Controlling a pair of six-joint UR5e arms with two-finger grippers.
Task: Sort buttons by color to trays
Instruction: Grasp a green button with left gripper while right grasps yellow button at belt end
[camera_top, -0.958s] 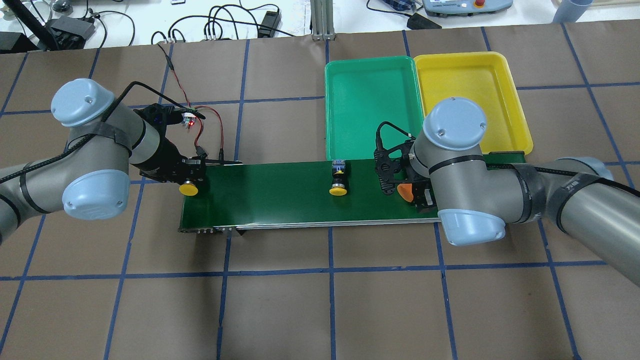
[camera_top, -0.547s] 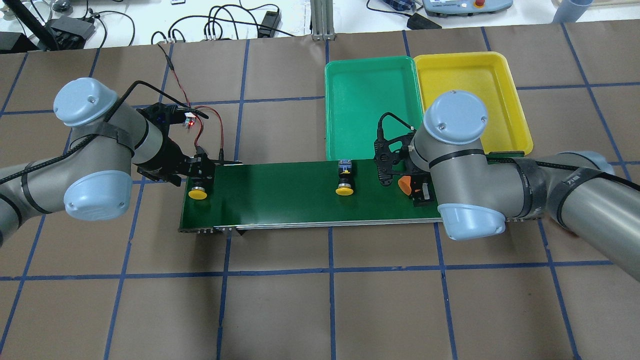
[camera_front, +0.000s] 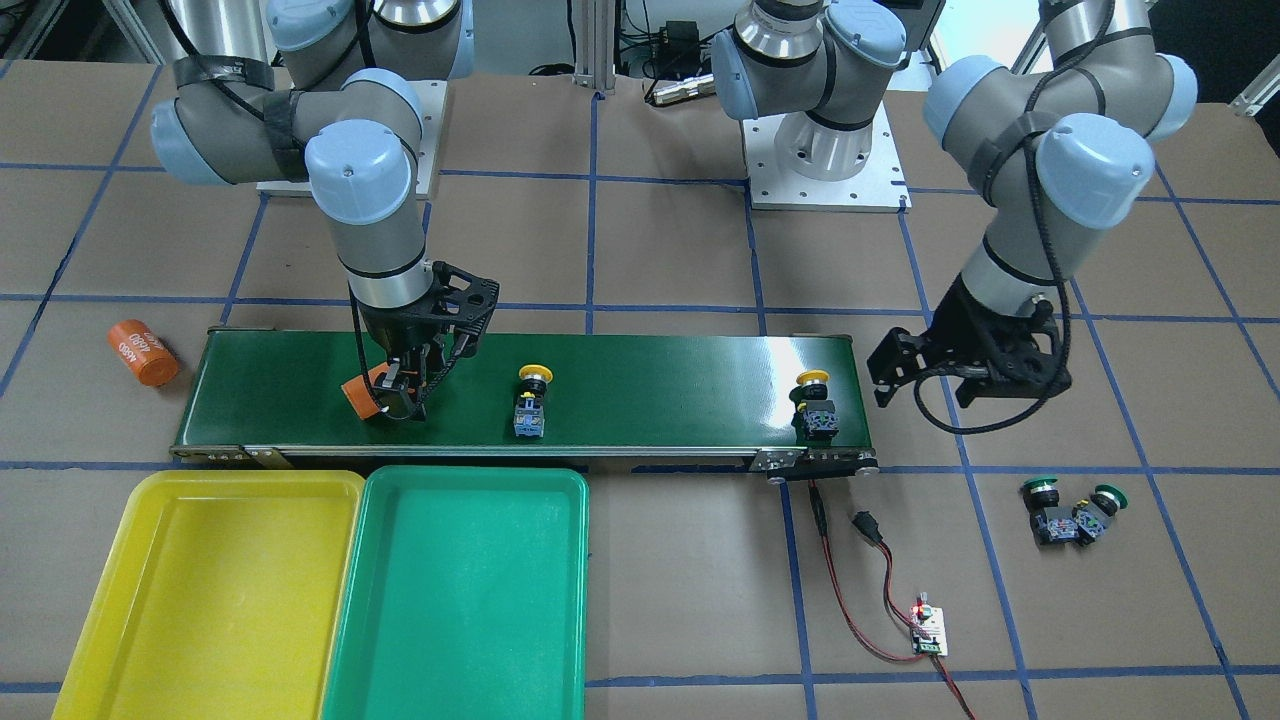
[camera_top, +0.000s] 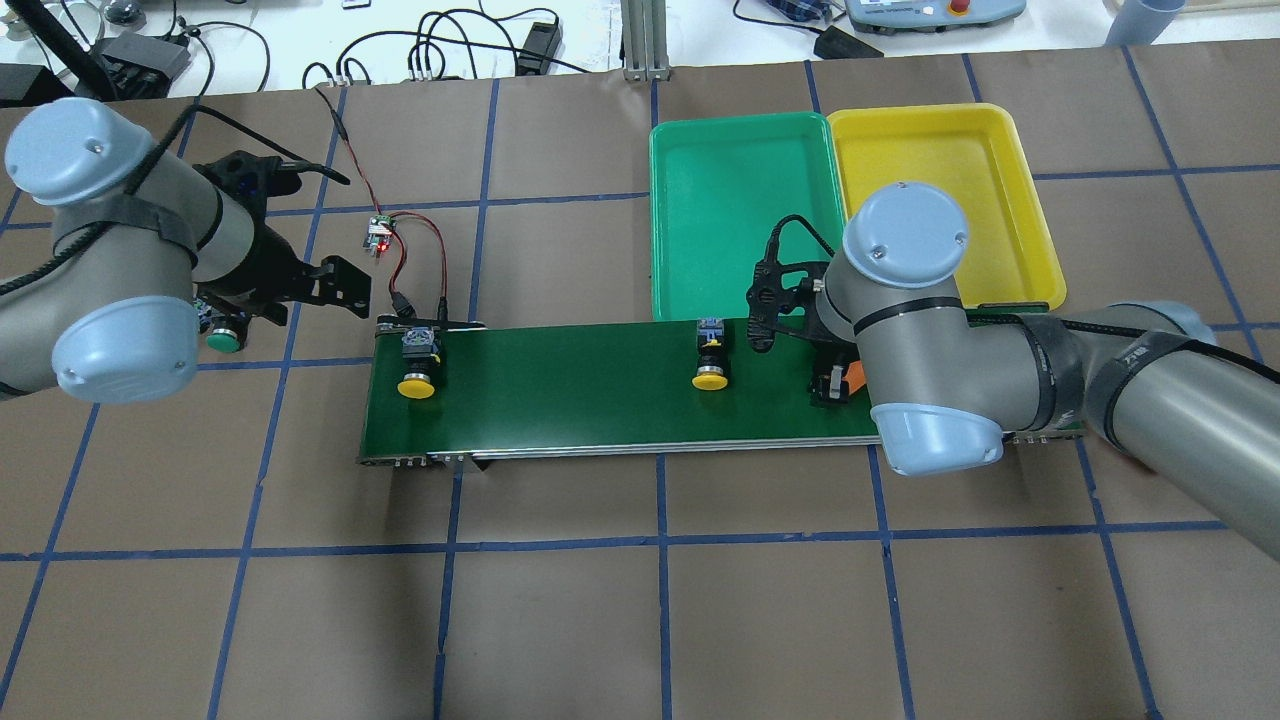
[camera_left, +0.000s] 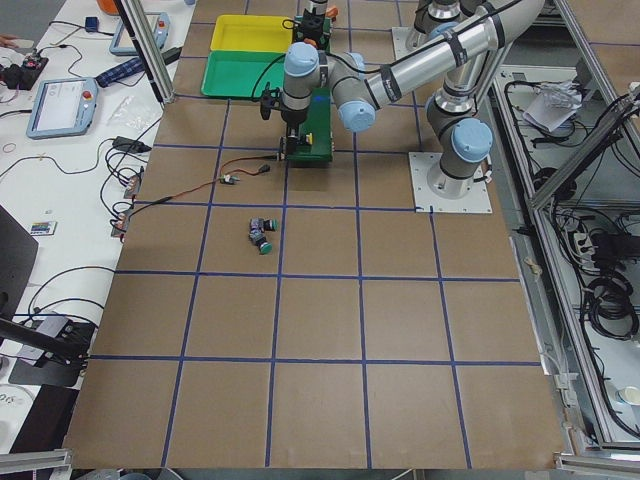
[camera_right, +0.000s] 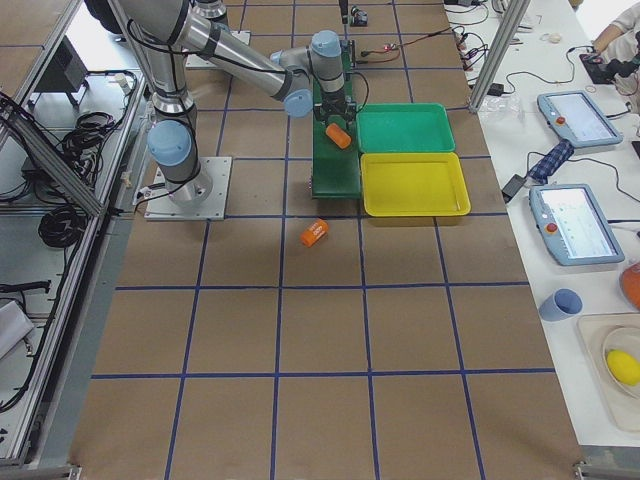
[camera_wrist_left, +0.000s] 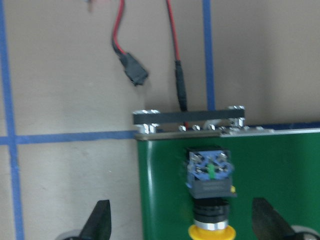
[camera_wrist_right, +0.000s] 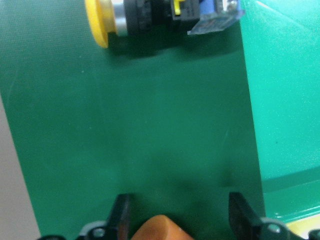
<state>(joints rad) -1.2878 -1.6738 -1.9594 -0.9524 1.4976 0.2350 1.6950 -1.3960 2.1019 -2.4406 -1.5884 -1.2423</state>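
Two yellow-capped buttons lie on the dark green conveyor belt (camera_top: 570, 390): one at its left end (camera_top: 417, 368) (camera_front: 815, 400) (camera_wrist_left: 212, 192), one mid-belt (camera_top: 711, 358) (camera_front: 530, 400) (camera_wrist_right: 150, 20). Two green-capped buttons (camera_front: 1040, 497) (camera_front: 1095, 508) lie on the table, left of the belt. My left gripper (camera_top: 335, 290) (camera_front: 920, 392) (camera_wrist_left: 182, 227) is open and empty, just off the belt's left end. My right gripper (camera_top: 835, 388) (camera_front: 400, 400) (camera_wrist_right: 182, 215) is partly open around an orange cylinder (camera_front: 360, 393) (camera_wrist_right: 157, 227) over the belt's right part. The green tray (camera_top: 745, 215) and yellow tray (camera_top: 940, 200) stand beyond it.
A second orange cylinder (camera_front: 140, 352) lies on the table past the belt's right end. A small circuit board (camera_top: 378, 232) with red and black wires sits behind the belt's left end. One green button (camera_top: 222, 340) shows under my left arm.
My left gripper let go of the yellow button at the belt's left end and pulled back to the left. Both yellow buttons drifted right along the belt. My right gripper barely moved.
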